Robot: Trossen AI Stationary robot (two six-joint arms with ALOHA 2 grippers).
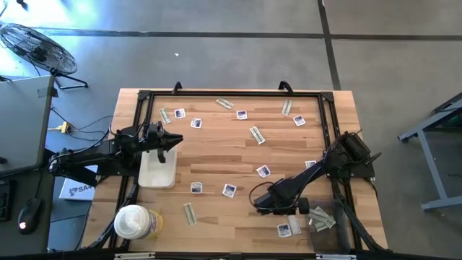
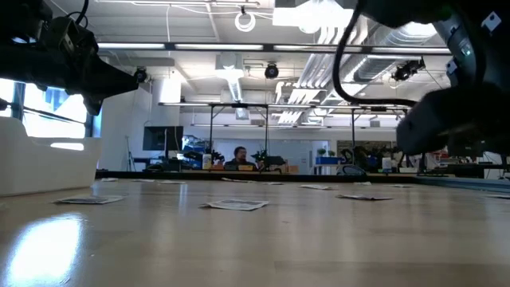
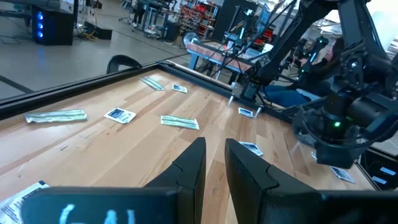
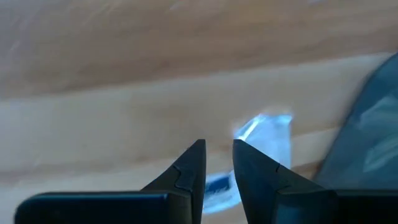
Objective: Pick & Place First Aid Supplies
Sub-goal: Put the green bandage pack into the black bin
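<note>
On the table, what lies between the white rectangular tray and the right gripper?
In the high view, two small square white packets lie on the bare wooden table between the white rectangular tray and the right gripper.

The high view looks straight down on the whole pale wooden plank bench (image 1: pixel 216 155) and some grey floor. The low view sits at bench-top height, facing level across into a lit room. The left wrist view looks past its own dark two-fingered tool (image 3: pixel 214 165) across the bench, sharing scattered packets with the high view. The right wrist view sits very close, perhaps just above the wood.
</note>
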